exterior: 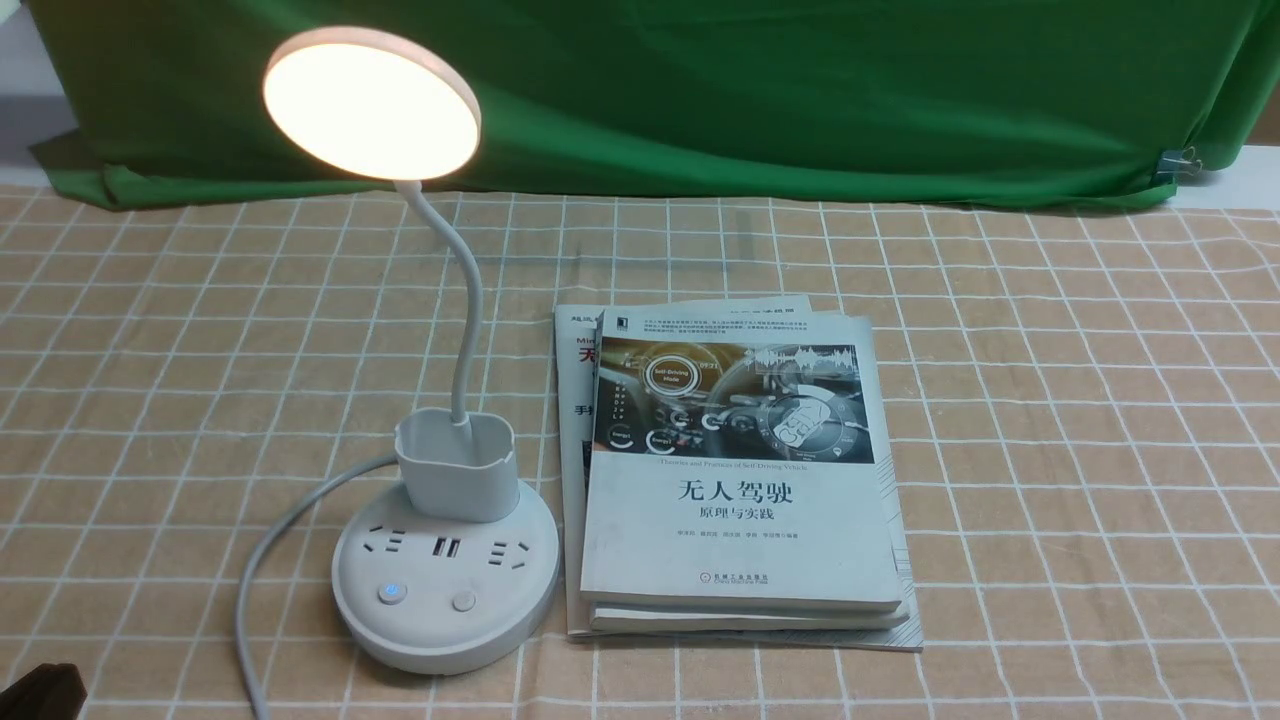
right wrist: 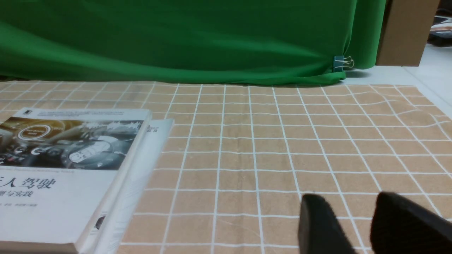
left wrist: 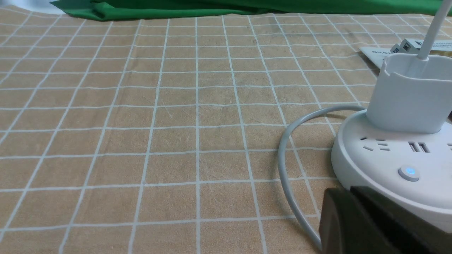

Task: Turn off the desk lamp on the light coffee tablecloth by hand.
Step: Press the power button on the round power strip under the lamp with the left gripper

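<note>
Starting at the left, the left gripper (left wrist: 351,197) shows in its wrist view as one black mass cut off by the frame, low in front of the rim of the lamp's base; whether its jaws are spread or pressed together I cannot tell, nor whether it touches the base; in the front view only a dark corner of it shows at the bottom left edge. Next comes one desk lamp (exterior: 457,470), standing upright on the light coffee tablecloth (exterior: 1050,450), left of centre; its round head (exterior: 372,103) glows, lifted on a thin curved neck above a small empty cup holder. One grey cord (exterior: 262,560) loops out from the base to the left and runs off the near edge. On the base I count two buttons: the left button (exterior: 391,592) shows a blue light; the right button (exterior: 463,601) is plain. Above them sit two sockets with a twin port between. Just beside the base to the right lies a stack of books (exterior: 740,520), at least two, with a thinner third layer under them. Further right, the right gripper (right wrist: 349,197) has its jaws spread with bare cloth showing between them; it holds nothing and hangs well apart from the lamp. One binder clip (exterior: 1180,162) pinches the green cloth (exterior: 800,90) at the far right.
</note>
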